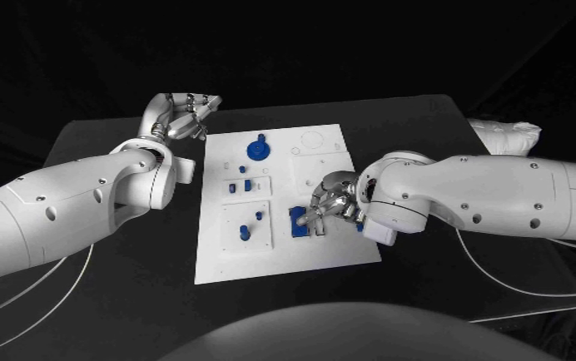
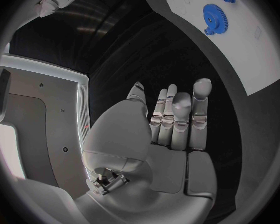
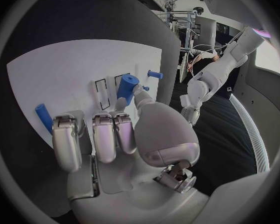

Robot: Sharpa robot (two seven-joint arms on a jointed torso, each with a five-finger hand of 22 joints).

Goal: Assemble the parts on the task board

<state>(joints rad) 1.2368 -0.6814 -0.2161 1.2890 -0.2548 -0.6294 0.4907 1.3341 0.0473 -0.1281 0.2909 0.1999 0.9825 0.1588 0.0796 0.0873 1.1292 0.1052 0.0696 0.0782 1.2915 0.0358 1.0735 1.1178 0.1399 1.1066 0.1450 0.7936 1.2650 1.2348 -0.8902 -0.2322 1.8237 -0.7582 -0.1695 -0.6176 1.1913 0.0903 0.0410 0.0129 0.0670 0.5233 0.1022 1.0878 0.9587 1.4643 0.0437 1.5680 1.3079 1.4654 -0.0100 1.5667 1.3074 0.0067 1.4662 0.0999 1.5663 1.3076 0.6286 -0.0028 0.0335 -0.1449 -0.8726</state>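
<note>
R hand [image 1: 329, 205] hovers over task board [image 1: 283, 263] pinching a blue peg [image 3: 127, 86]; L hand [image 1: 186, 120] upright, empty, fingers apart.

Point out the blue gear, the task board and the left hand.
blue gear [image 1: 257, 147], head view, on its round face.
task board [image 1: 336, 254], head view, on a bare near corner.
left hand [image 2: 171, 129], left wrist view, on the fingers' middle.
</note>
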